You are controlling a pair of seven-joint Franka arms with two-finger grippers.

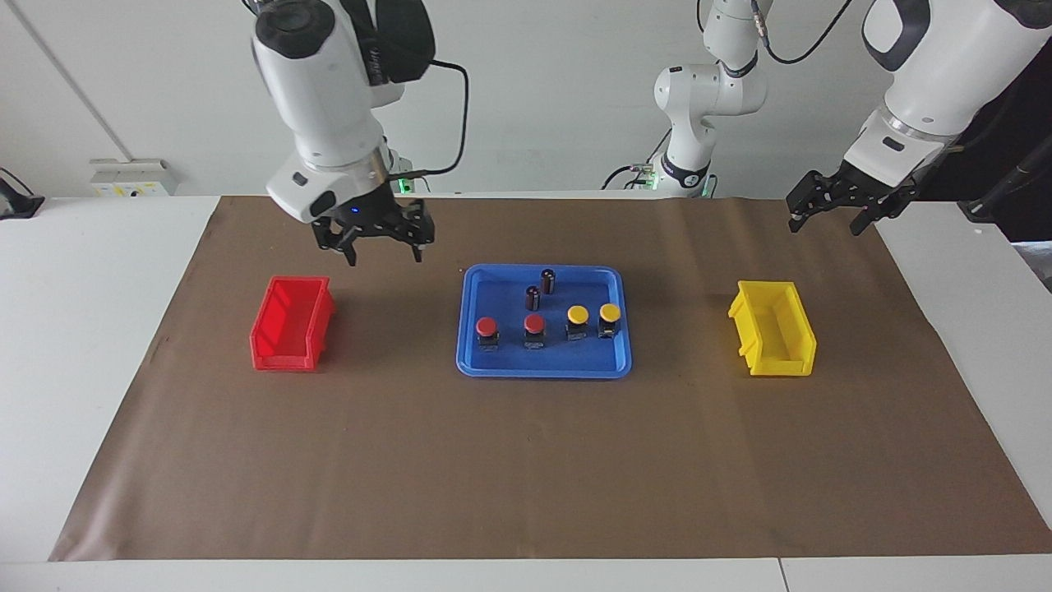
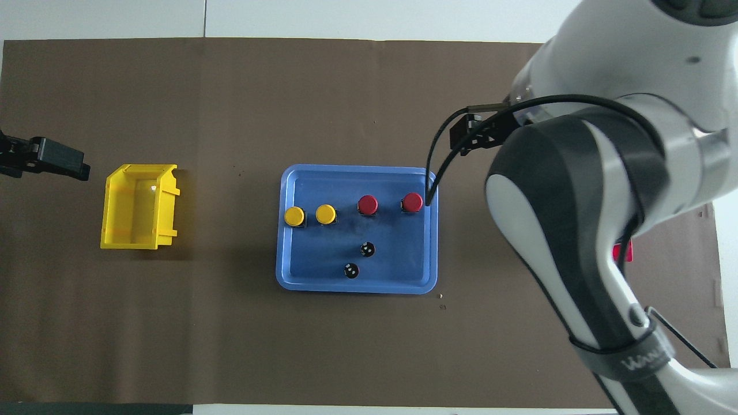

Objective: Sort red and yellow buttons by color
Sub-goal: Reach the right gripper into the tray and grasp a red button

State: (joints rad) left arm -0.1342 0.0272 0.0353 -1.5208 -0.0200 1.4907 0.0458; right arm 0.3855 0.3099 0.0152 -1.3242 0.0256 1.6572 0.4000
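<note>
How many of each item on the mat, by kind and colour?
Red buttons: 2
Yellow buttons: 2
Dark cylinders: 2
Blue tray: 1
Red bin: 1
Yellow bin: 1
Total: 9

blue tray (image 1: 468, 362) is sitting mid table on the brown mat (image 1: 526, 477), four buttons lined up in it: two red buttons (image 1: 486, 327) toward the right arm's end, two yellow buttons (image 1: 578, 315) toward the left arm's. two dark cylinders (image 1: 547, 281) are standing nearer the robots. right pincer (image 1: 380, 247) is hanging open over the mat by the red bin (image 1: 283, 349), left pincer (image 1: 828, 215) open, up near the yellow bin (image 1: 785, 358).
</note>
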